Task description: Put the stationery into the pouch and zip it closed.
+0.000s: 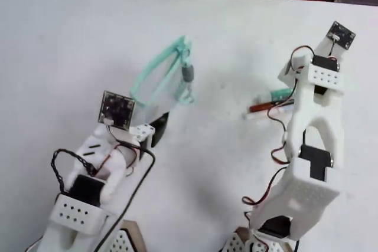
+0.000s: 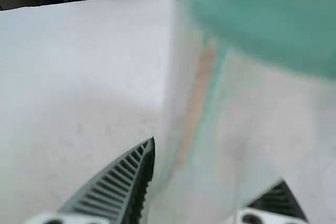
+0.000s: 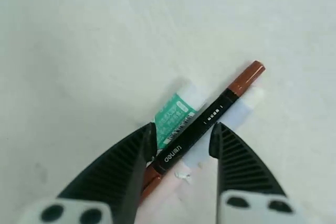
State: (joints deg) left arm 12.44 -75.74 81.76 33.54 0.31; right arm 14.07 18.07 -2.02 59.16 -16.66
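Your right tool (image 3: 184,129) hangs right over the pen (image 3: 210,116) — a bit open, one finger on each side, not squeezing yet, I think. The pen lies flat on the desk (image 1: 71,39), touching the eraser (image 3: 176,114), and runs slanted through the gap. Your right arm bends down over it. Your left tool (image 2: 215,163) holds the pouch (image 1: 162,78) up — on the left arm's side, apart from the pen.
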